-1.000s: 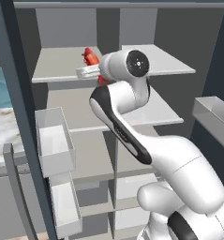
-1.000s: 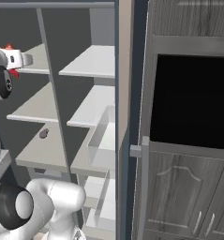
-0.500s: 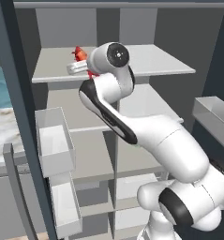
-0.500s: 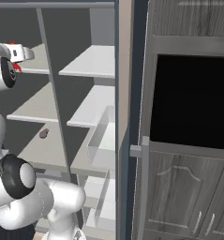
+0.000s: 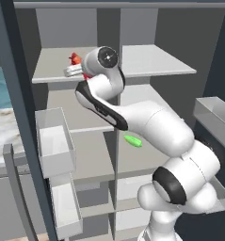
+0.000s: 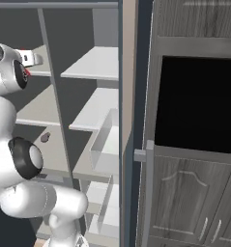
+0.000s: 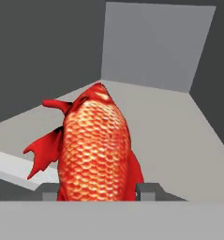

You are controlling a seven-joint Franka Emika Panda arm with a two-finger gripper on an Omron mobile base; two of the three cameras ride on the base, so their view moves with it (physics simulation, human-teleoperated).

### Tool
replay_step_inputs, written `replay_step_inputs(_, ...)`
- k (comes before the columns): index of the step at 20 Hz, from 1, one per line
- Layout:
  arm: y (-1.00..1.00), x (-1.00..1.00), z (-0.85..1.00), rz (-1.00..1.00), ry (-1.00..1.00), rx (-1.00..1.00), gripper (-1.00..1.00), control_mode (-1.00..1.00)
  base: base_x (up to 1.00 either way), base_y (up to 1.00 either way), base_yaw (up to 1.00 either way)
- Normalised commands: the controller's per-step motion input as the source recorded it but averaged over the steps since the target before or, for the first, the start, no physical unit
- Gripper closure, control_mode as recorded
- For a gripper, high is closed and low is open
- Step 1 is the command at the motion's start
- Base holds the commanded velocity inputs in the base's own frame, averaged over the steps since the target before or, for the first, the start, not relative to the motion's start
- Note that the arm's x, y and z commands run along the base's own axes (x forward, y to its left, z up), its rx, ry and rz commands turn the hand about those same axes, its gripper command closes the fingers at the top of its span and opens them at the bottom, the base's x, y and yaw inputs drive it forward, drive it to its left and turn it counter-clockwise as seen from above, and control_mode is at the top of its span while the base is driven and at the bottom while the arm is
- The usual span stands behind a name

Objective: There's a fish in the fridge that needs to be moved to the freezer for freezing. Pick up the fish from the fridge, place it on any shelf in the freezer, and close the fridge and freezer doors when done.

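left base view: the gripper (image 5: 72, 70) reaches over the top shelf (image 5: 52, 70) on the left side of the open appliance, and the fish (image 5: 76, 59) shows as a red scrap at its tip, just above the board. a green vegetable (image 5: 132, 140) lies on a lower shelf to the right, well apart. clear bins (image 5: 52, 141) hang on the open door at left; a wide swing of the arm could clip them

right base view: the gripper (image 6: 29, 58) sits at the same top shelf, a red bit beside it. the divider post (image 6: 51, 96) between the two halves stands close to the wrist and could snag it on the way out

hand view: the jaws are closed on the fish (image 7: 95, 150), which stands between the finger tips (image 7: 148, 191) over the grey shelf. the hold looks low on the body, so i judge it may tip or slip if released from a height
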Motion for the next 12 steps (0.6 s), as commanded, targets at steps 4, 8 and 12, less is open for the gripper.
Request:
replay_step_inputs(4,0.17,0.53,-0.03,0.0,0.06,0.0,1.0,-1.0,0.0,0.0,0.0)
replay_step_inputs(8,0.19,0.55,0.0,0.0,0.09,-0.02,1.0,-1.0,0.0,0.0,0.0)
replay_step_inputs(12,0.29,0.59,-0.09,0.0,0.07,-0.06,1.0,-1.0,0.0,0.0,0.0)
